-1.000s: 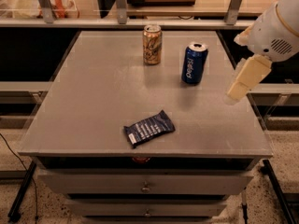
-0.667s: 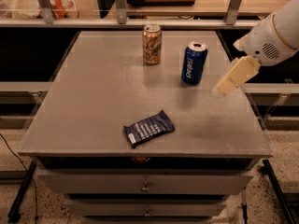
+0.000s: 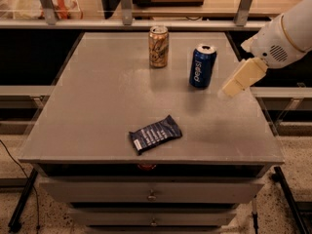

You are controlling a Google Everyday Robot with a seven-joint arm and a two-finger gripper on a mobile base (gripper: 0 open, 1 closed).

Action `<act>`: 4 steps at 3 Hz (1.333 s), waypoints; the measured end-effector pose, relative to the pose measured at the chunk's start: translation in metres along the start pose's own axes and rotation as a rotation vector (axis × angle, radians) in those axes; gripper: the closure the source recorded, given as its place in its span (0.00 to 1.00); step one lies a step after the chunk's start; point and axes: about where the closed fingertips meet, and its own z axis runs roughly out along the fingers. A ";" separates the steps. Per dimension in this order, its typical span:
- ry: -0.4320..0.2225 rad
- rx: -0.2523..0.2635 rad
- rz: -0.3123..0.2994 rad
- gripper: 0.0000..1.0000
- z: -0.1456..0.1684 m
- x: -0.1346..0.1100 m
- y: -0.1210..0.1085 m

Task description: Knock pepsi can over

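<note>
Farthest to the left, a dark cable [image 3: 14, 167] is seen trailing over the speckled floor [image 3: 297, 150] beside the bench [image 3: 97, 106]. On the near part of the bench's grey top a flat dark-blue snack wrapper [image 3: 155, 134] is laid, well apart from both cans. Toward the far edge a tan-gold can [image 3: 158, 46] is stood upright. Just right of it and slightly nearer, the pepsi can [image 3: 203, 66] is also stood upright, its white lettering turned toward the camera and its silver top visible.

Nothing is placed between the pepsi can and the gripper [image 3: 234, 86], which is held over the bench's right edge, near the can's right side but not touching it. It is carried on a white arm [image 3: 285, 35] reaching in from the upper right. Whether the jaws are apart or together cannot be told.

Grey drawers [image 3: 151, 191] with small knobs are fitted under the bench top. Behind the bench, a wooden shelf [image 3: 161, 6] with metal uprights is seen.
</note>
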 end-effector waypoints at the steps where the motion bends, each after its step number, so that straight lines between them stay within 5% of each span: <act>1: -0.069 -0.019 -0.001 0.00 0.016 -0.007 -0.001; 2: -0.192 -0.045 0.005 0.00 0.040 -0.015 -0.011; 4: -0.336 -0.078 0.035 0.00 0.068 -0.013 -0.028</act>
